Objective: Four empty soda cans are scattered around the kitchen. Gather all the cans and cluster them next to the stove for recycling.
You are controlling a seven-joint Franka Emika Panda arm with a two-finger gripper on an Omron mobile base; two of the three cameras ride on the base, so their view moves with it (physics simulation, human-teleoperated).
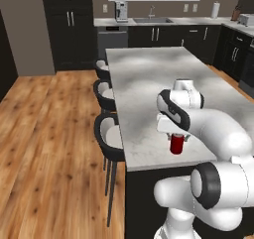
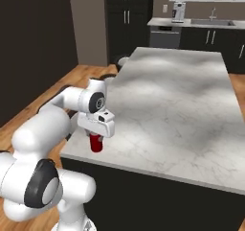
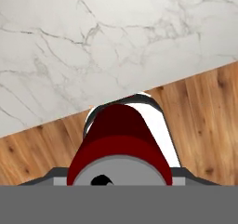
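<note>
A red soda can [image 1: 177, 145] with a silver top stands upright between my gripper's [image 1: 177, 138] jaws, at the near left corner of the marble island [image 1: 149, 79]. The right base view shows the same can [image 2: 96, 143] under the white hand, with the gripper [image 2: 97, 136] shut on it. Looking down the hand, the can [image 3: 118, 141] sits close under the camera, over the island's edge and the wood floor. I cannot tell whether the can rests on the marble or hangs just above it. The stove is out of view.
Three black stools [image 1: 108, 136] line the island's left side above the wood floor [image 1: 44, 149]. A sink [image 1: 152, 20] and a coffee machine [image 1: 120, 11] stand on the back counter, with a paper towel roll [image 1: 215, 9] at its right. Dark cabinets [image 1: 69, 25] fill the back wall.
</note>
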